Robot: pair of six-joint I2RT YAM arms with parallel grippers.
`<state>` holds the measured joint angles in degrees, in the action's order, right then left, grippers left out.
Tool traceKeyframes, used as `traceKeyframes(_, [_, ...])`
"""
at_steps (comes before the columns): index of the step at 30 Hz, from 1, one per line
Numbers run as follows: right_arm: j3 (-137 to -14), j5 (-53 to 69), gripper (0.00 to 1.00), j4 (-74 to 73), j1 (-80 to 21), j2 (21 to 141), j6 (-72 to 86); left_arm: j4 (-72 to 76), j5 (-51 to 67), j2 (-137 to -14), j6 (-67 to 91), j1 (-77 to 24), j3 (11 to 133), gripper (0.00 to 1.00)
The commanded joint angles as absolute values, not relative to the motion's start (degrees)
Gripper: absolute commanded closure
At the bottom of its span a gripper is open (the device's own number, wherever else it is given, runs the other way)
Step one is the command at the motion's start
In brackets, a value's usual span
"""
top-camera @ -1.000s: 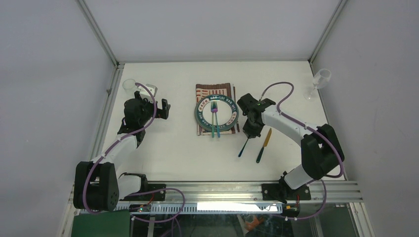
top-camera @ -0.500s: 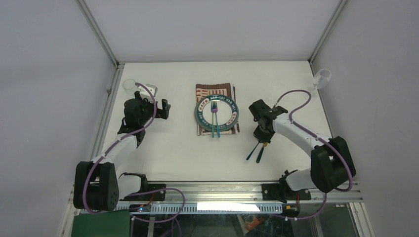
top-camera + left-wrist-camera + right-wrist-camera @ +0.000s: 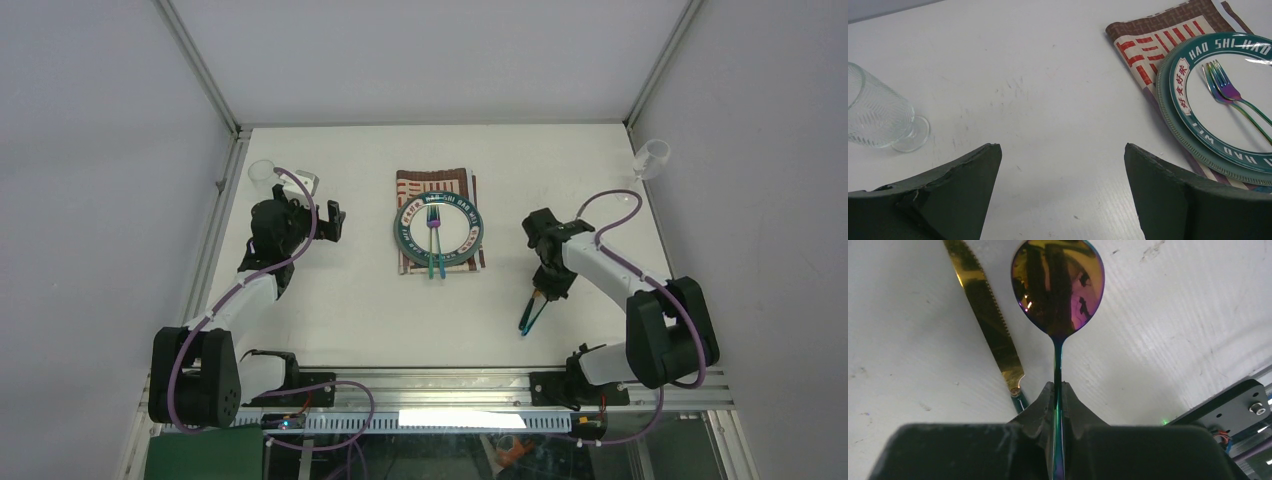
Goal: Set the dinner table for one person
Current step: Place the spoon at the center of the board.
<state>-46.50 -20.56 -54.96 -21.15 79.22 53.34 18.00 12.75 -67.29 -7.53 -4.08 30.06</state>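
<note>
iridescent purple-gold metal spoon (image 3: 1058,287) is pinched by its handle in my near-shut right gripper (image 3: 1058,396), over the matte white dinner table (image 3: 340,300) beside a gold serrated knife (image 3: 985,315); my left gripper (image 3: 1060,165) gapes wide, empty. the green-rimmed round plate (image 3: 1173,105) sits on its striped placemat (image 3: 1148,35) mid-table, but i judge the rainbow forks (image 3: 1223,85) on it, this cutlery and the clear ribbed glass (image 3: 875,117) need placing.

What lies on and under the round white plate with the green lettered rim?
Two iridescent metal forks lie side by side on the green-rimmed plate. Under it is the red-and-brown patterned placemat, showing past the rim; between them a larger green plate with a ridged rim can be seen.
</note>
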Motion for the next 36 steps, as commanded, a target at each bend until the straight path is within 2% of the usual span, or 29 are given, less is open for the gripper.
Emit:
traceKeyframes(1, [-50.35, -24.64, 1.0, -58.11, -19.99, 79.16, 51.29, 20.42, 14.69, -66.52, -7.65, -4.05, 30.98, 0.01])
traceKeyframes(18, [-54.59, -24.46, 1.0, -61.37, -17.48, 90.43, 45.73, 21.01, 15.08, -64.35, -7.73, -4.05, 30.26, 0.01])
traceKeyframes(36, [-53.13, -13.07, 1.0, -54.52, -15.23, 96.61, 39.04, 20.65, 14.6, -64.09, -7.99, -4.04, 30.32, 0.01])
